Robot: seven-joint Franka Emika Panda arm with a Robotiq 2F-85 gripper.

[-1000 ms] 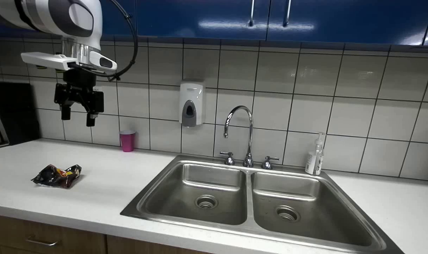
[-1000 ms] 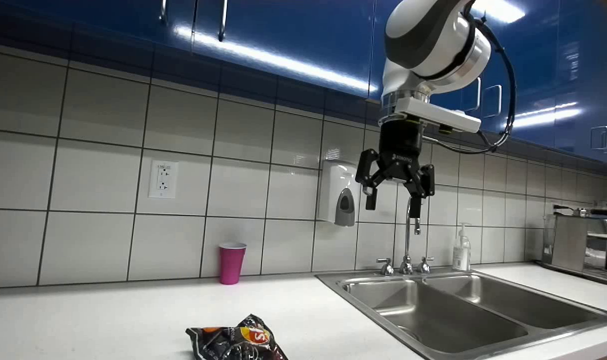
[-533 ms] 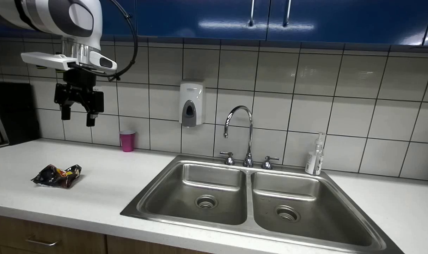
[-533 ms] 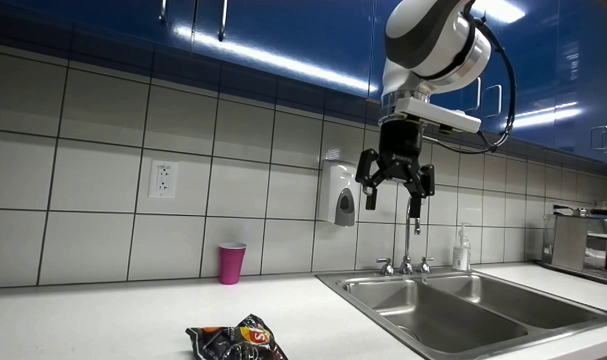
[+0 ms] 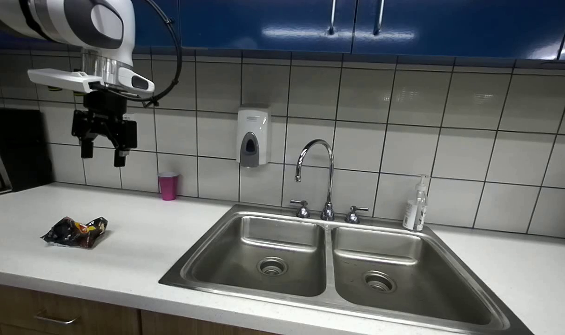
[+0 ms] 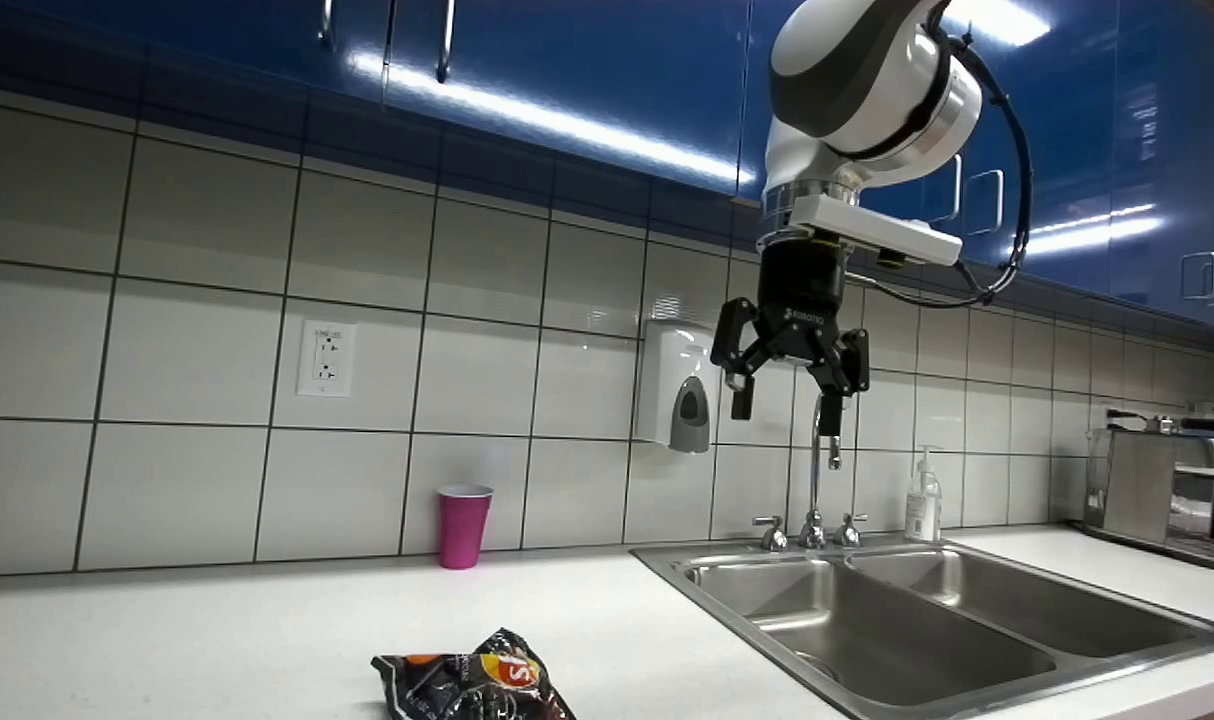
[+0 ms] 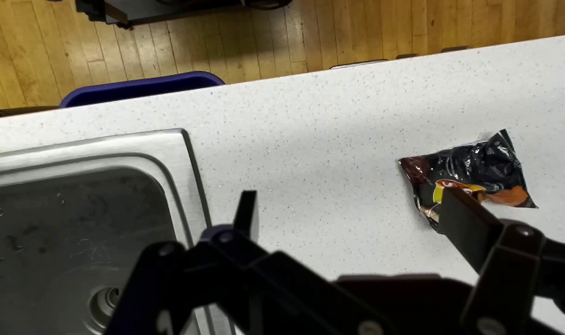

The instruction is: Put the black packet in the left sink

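Black packet point(image 5: 73, 234) on the counter point(image 5: 147, 232), left of the left sink point(image 5: 222, 272)

Packet: crinkled, glossy, with orange, yellow and red marks. Lies on the white surface, apart from the steel sink rim. In an exterior view its lower part is cut off by the frame edge.

Hand point(image 6: 787, 415): black, pointing down, its two fingers point(image 7: 471, 228) set wide with a clear gap between the tips. Hangs well above the counter, well apart from the packet. In the wrist view one finger covers part of the packet along the line of sight. Carried by a white and grey arm point(image 6: 852, 95).

Left sink: rectangular stainless-steel basin, round drain point(image 5: 272, 266) in its floor. Right-hand basin point(image 5: 427, 288) beside it, of like make.

Faucet point(image 5: 331, 181): chrome, arched, between two lever handles point(image 5: 302, 210) at the rear rim.

Pump bottle point(image 5: 413, 211): clear, labelled, upright at the rear rim toward the right-hand end.

Pink cup point(image 5: 169, 187): upright on the counter, near the tiled wall point(image 5: 217, 88).

Wall dispenser point(image 5: 253, 135): white and grey; between cup and faucet in both exterior views.

Outlet point(image 6: 325, 357): white, on the tiles.

Cabinets point(image 5: 273, 23): glossy blue, overhead, with bar handles.
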